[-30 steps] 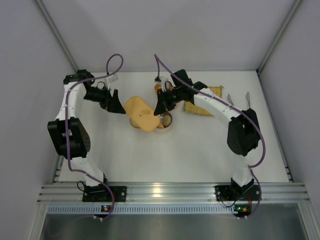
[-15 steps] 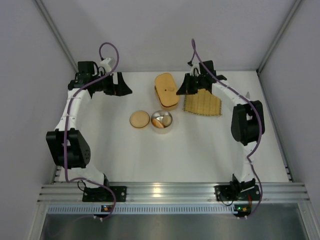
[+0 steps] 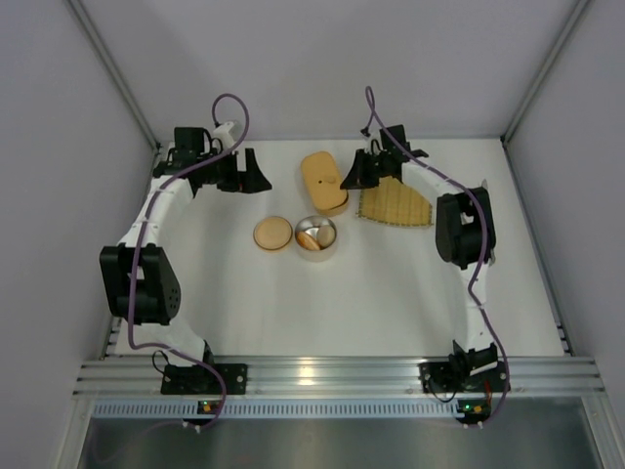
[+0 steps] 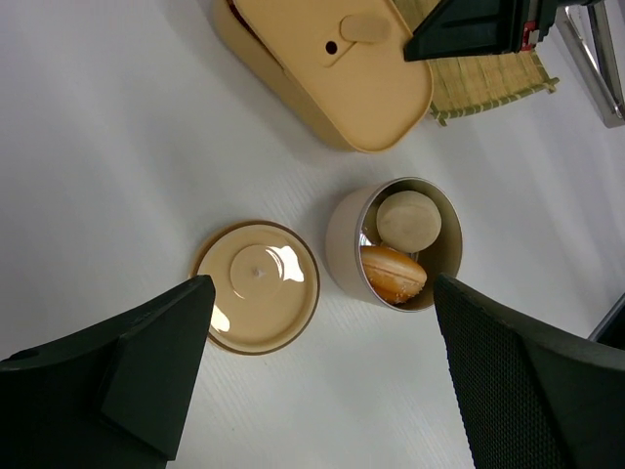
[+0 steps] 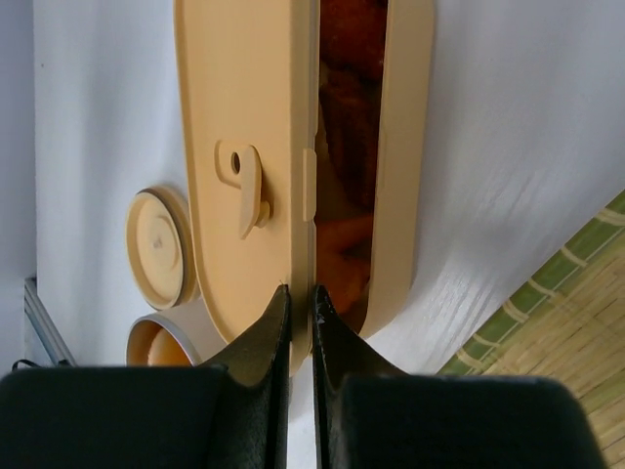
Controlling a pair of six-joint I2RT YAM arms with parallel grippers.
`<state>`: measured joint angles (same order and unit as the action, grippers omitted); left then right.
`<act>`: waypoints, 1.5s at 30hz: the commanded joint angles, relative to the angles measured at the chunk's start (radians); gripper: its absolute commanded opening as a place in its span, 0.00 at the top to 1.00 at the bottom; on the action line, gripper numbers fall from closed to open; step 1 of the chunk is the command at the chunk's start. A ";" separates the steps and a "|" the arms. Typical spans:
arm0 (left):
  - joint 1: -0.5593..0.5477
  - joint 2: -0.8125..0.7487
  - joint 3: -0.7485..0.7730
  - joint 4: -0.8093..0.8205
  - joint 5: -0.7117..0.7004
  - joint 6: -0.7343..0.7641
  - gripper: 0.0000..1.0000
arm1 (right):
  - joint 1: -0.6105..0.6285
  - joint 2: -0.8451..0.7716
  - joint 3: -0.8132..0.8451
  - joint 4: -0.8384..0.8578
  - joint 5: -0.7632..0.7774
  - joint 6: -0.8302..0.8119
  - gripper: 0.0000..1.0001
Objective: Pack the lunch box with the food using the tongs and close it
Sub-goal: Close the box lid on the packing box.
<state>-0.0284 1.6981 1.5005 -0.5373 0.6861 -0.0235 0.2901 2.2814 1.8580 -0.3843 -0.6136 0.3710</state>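
Your left gripper [image 3: 256,178]: jaws spread wide, empty, at 9 o'clock of the lunch box [image 3: 324,182].
Your right gripper [image 5: 298,293]: pinched shut, tips at the edge of the lid [image 5: 244,117].
The lid sits askew, with red and orange food [image 5: 347,147] showing inside.
Round tin [image 4: 344,239], at 6 o'clock of the lunch box: cream ball [image 4: 408,219], orange piece [image 4: 393,274].
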 commanded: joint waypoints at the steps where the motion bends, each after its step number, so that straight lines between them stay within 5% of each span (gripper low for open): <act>1: -0.007 -0.008 -0.017 0.056 -0.005 -0.001 0.02 | -0.022 0.023 0.076 0.047 -0.011 0.009 1.00; 35: -0.007 0.031 -0.017 0.054 -0.014 0.002 0.02 | -0.037 0.116 0.234 -0.148 -0.058 -0.095 0.99; 38: -0.007 0.031 -0.017 0.051 -0.016 0.008 0.02 | -0.034 0.127 0.237 -0.151 -0.057 -0.095 0.89; 42: -0.007 0.038 -0.019 0.048 -0.014 0.010 0.02 | -0.029 0.128 0.241 -0.150 -0.052 -0.095 0.57; 45: -0.007 0.041 -0.019 0.051 -0.013 0.008 0.02 | -0.028 0.121 0.240 -0.149 -0.051 -0.090 0.45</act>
<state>-0.0338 1.7275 1.4822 -0.5224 0.6640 -0.0235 0.2592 2.4001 2.0499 -0.5247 -0.6525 0.2836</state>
